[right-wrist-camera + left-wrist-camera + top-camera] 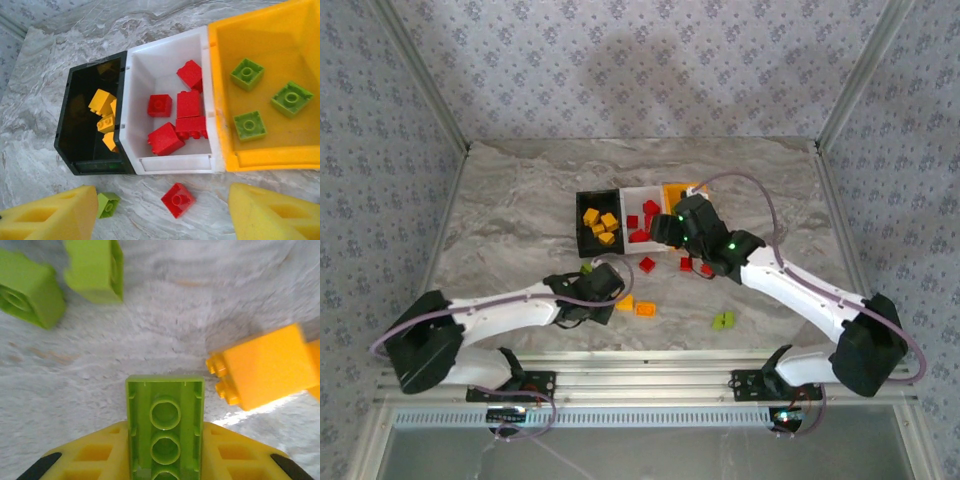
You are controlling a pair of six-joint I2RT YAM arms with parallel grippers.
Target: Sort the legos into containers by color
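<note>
On a grey-veined, marble-look tabletop, enclosed by walls papered in a small blue-grey floral print, with metal frame posts at the far corners.

Containers: three open bins in a touching row, mid-surface toward the far edge.
- Black bin, leftmost: several yellow-orange bricks.
- White bin, centre: five red bricks.
- Orange-yellow bin, rightmost: three lime green bricks, hollow undersides up.

Loose on the surface:
- One stray red brick, just in front of the white bin's near wall.
- Two stray lime green bricks, in front of the black bin.
- Two orange bricks, centre, nearer the near edge.
- A lime green pair, toward the near right.
- Two further red bricks, beside the right arm.

Left gripper: yellow fingers clamped on a held lime green brick, its hollow underside toward the camera. Low over the surface; two more green bricks and a yellow-orange brick lie just beyond it.

Right gripper: fingers spread wide with nothing between them, above the surface at the near side of the bins.
</note>
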